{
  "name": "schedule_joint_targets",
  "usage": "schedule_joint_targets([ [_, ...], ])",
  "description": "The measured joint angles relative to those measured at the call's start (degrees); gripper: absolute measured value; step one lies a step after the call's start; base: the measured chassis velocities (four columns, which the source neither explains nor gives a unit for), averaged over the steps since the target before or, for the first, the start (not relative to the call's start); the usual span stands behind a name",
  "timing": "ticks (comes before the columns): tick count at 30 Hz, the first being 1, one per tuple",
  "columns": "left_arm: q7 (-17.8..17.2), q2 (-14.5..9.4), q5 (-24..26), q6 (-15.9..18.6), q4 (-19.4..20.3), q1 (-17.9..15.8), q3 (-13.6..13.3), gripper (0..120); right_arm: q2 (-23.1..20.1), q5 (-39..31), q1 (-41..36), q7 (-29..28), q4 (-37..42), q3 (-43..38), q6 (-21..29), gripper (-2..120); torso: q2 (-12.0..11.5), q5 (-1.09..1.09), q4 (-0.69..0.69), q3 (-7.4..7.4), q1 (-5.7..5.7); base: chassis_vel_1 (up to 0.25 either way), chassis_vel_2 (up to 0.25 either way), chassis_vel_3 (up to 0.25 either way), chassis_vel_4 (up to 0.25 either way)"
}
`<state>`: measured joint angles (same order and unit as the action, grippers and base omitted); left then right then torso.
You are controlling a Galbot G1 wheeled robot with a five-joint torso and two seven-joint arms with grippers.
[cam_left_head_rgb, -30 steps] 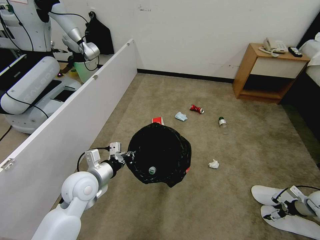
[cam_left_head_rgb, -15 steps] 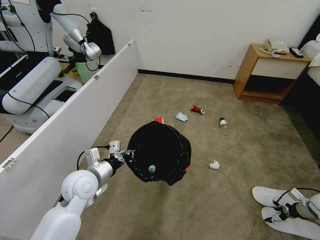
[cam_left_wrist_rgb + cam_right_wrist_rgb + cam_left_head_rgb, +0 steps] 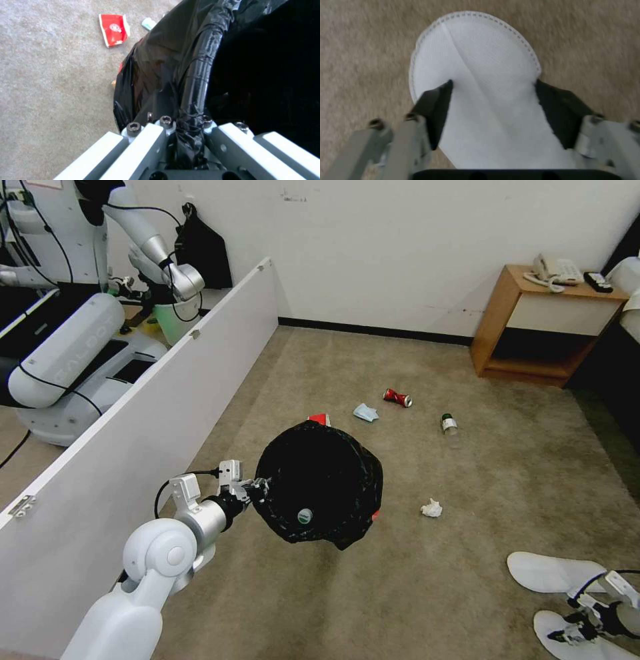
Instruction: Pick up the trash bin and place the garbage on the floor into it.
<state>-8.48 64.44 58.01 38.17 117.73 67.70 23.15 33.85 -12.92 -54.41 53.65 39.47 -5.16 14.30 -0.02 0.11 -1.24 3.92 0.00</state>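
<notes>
The trash bin (image 3: 320,483), lined with a crinkly black bag, hangs above the carpet floor (image 3: 467,553), its rim clamped in the left pincer (image 3: 257,491). A bottle cap (image 3: 305,516) shows inside. The right pincer (image 3: 493,110) straddles a white slipper (image 3: 480,82), spread wide.

tissue wad (image 3: 431,508) on carpet (image 3: 413,593) right of trash bin (image 3: 320,483)

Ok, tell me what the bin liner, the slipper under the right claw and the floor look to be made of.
Bin liner: thin glossy black plastic film, judging by its wrinkles and highlights. Slipper: soft matte white fabric, probably non-woven, with a stitched edge. Floor: beige short-pile carpet, with a fuzzy, speckled texture.
</notes>
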Motion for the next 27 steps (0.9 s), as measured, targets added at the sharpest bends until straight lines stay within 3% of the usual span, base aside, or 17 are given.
schedule_joint_targets([
  [2, -0.12, -0.09, 0.00, 0.00, 0.44, 0.34, 0.00, 0, -0.94, -0.42, -0.93, -0.27, 0.91, -1.03, 0.05, 46, 0.00, -0.06, 0.04, -0.01, 0.00, 0.000, 0.000, 0.000, 0.000],
  [13, -0.29, -0.04, -0.36, 0.00, 1.10, 1.41, 0.21, 0, -1.62, -0.72, -2.04, -1.11, 1.55, -2.82, -0.35, 10, 0.00, -0.10, 0.05, -0.02, 0.00, 0.000, 0.000, 0.000, 0.000],
  [14, -0.32, 0.04, -0.50, 0.00, 1.43, 1.59, 0.21, 0, -2.20, -1.62, -3.02, -1.68, 2.72, -3.48, -0.30, 0, 0.00, -0.10, 0.05, -0.02, 0.00, 0.000, 0.000, 0.000, 0.000],
  [27, 0.06, -0.72, -0.32, 0.00, 1.59, 2.72, 1.36, 0, -1.93, -2.20, -3.92, -2.81, 3.87, -4.43, 0.09, 0, 0.01, -0.11, 0.06, -0.02, 0.00, 0.000, 0.000, 0.000, 0.000],
])
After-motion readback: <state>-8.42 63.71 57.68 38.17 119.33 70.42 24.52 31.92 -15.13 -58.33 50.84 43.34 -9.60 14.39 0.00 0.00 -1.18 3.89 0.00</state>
